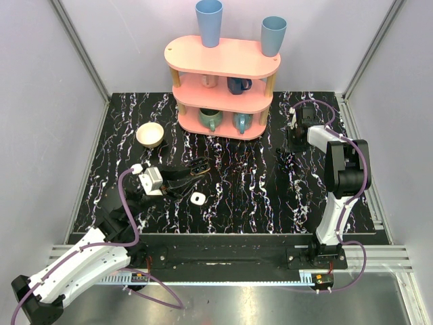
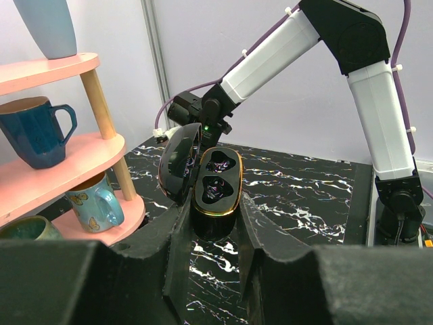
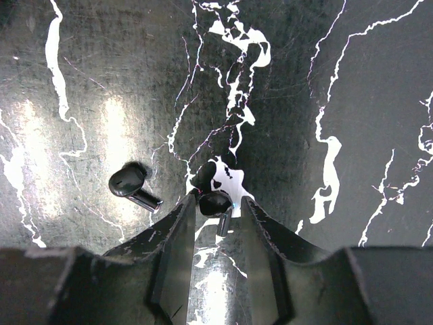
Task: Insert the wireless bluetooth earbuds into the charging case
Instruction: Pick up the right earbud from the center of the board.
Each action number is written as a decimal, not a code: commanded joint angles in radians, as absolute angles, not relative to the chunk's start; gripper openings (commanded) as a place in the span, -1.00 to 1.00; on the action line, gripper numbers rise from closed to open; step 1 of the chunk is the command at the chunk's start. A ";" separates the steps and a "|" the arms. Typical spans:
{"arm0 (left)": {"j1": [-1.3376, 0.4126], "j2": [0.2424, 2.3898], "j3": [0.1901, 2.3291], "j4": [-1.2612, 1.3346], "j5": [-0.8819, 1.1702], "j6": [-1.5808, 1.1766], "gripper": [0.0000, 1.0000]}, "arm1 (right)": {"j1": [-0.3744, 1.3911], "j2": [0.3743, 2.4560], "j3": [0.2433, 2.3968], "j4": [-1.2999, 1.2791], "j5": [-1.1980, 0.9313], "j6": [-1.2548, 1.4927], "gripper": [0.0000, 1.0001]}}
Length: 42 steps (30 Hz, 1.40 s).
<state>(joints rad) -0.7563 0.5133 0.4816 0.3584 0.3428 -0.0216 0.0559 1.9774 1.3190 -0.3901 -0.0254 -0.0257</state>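
Glossy black open charging case point(image 2: 218, 179) is pinched upright by left gripper point(image 2: 213, 227), its 2 wells exposed for loading. 1 black earbud point(image 3: 216, 202) is between right gripper's open fingers. Second black earbud point(image 3: 134, 186) is left lying on the marble table point(image 3: 352, 101) at the gripper's 9 o'clock.

Two earbuds point(image 3: 132, 186) point(image 3: 216, 203), one open black case point(image 2: 218, 181), two tumblers point(image 1: 209, 22) point(image 1: 273, 35), perhaps four mugs point(image 1: 238, 84).
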 commanded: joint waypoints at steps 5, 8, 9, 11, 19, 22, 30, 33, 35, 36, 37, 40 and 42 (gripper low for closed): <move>-0.758 0.511 0.505 0.399 0.348 -0.006 -1.00 | 0.049 1.962 1.339 -0.425 -0.035 -0.021 -0.18; -0.759 0.508 0.505 0.399 0.344 -0.008 -1.00 | 0.051 1.970 1.344 -0.425 -0.035 -0.021 -0.20; -0.758 0.511 0.506 0.397 0.344 -0.008 -1.00 | 0.051 1.971 1.345 -0.425 -0.037 -0.020 -0.21; -0.758 0.514 0.506 0.394 0.347 -0.008 -1.00 | 0.051 1.973 1.345 -0.425 -0.040 -0.020 -0.26; -0.758 0.523 0.508 0.400 0.350 -0.008 -1.00 | 0.051 1.977 1.347 -0.423 -0.051 -0.020 -0.37; -0.758 0.525 0.511 0.399 0.350 -0.006 -1.00 | 0.051 1.974 1.348 -0.423 -0.049 -0.020 -0.39; -0.758 0.534 0.518 0.394 0.351 -0.006 -1.00 | 0.052 1.896 1.344 -0.413 -0.090 -0.006 -0.50; -0.758 0.540 0.522 0.393 0.353 -0.011 -1.00 | 0.052 1.820 1.312 -0.384 -0.097 0.032 -0.50; -0.758 0.542 0.525 0.394 0.356 -0.015 -1.00 | 0.052 1.768 1.289 -0.367 -0.106 0.038 -0.51; -0.758 0.543 0.528 0.393 0.354 -0.017 -1.00 | 0.054 1.749 1.281 -0.362 -0.104 0.041 -0.51; -0.759 0.542 0.528 0.394 0.356 -0.017 -1.00 | 0.055 1.709 1.263 -0.354 -0.104 0.044 -0.51; -0.758 0.540 0.529 0.394 0.347 -0.017 -1.00 | 0.071 1.636 1.229 -0.335 -0.109 0.051 -0.53; -0.758 0.540 0.532 0.394 0.338 -0.018 -1.00 | 0.090 1.540 1.210 -0.319 -0.114 0.052 -0.53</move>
<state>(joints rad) -0.7563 0.5407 0.4820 0.3508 0.3428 -0.0223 0.0631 1.6932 1.2407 -0.3775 -0.0826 0.0326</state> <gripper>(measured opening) 0.312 0.262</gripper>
